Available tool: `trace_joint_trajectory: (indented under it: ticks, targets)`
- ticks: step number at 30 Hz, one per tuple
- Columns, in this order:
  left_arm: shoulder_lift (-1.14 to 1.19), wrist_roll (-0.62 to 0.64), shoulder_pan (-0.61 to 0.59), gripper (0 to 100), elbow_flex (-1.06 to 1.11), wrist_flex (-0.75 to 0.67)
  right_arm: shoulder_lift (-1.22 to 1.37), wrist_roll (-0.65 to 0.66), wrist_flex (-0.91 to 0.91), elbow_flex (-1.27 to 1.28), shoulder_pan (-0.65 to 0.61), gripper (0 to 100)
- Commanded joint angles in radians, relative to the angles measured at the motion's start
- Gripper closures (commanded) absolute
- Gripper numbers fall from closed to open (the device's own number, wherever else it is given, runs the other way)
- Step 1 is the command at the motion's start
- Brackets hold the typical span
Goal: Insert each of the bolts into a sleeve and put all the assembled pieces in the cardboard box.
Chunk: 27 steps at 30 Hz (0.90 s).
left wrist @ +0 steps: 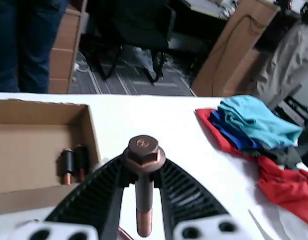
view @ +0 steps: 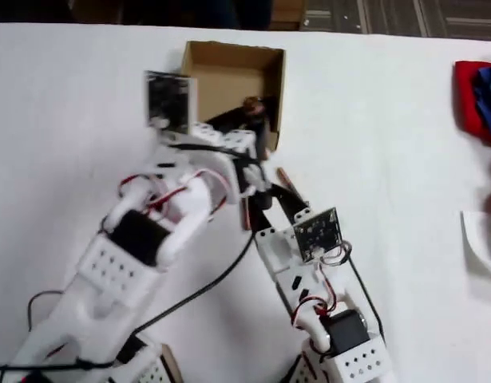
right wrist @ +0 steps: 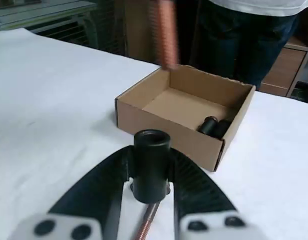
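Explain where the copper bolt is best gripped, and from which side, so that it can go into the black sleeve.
Grip the bolt on its shank just under the hex head, fingers closing from two opposite sides, as the left gripper does. It hangs upright, head up; the wider head cannot slip down through, and the lower shank is free for the sleeve.

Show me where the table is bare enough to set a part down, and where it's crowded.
Bare: the table between the cardboard box and the pile of cloths, and the stretch on the box's other side. Crowded: just in front of the box, where the two sets of jaws hold a bolt and a sleeve close together.
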Motion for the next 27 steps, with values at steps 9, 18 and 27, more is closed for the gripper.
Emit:
trace_joint_trajectory:
  ticks: [9,18,27]
  targets:
    - [0.087,0.005,0.025,97,-0.093,0.008,-0.021,-0.002,-0.019,-0.009,-0.007,97.5]
    - [0.086,0.003,0.025,97,-0.094,0.101,-0.021,-0.002,-0.021,-0.008,0.027,97.5]
    - [0.087,0.003,0.032,97,-0.091,0.106,-0.021,-0.002,-0.022,-0.009,0.048,97.5]
